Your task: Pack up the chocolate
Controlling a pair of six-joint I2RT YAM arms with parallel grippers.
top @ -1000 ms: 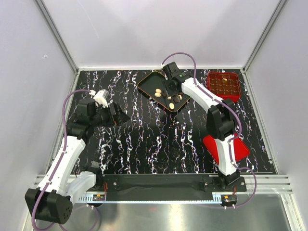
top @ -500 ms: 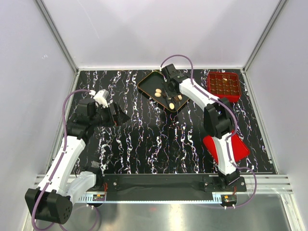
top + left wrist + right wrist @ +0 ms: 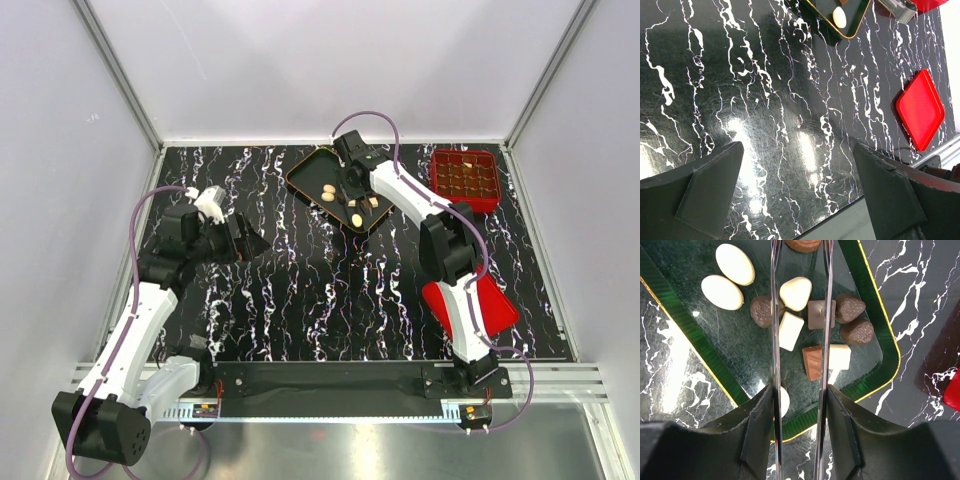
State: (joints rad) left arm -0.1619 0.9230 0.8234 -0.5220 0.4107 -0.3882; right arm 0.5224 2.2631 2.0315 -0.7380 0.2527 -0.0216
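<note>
The black white-veined table (image 3: pixel 300 300) sits inside plain pale walls, and no brand, label or lettering is legible on any item. Over the last second the right gripper (image 3: pixel 347 192) has shifted only slightly over the black orange-rimmed tray (image 3: pixel 875 355), its slim fingers (image 3: pixel 774 315) parallel at a narrow gap straddling the chocolate (image 3: pixel 795 292) with nothing clamped. That suggests a pick is imminent. The left gripper (image 3: pixel 797 150) stays idle and spread wide, while the red box (image 3: pixel 465 175) awaits filling.
</note>
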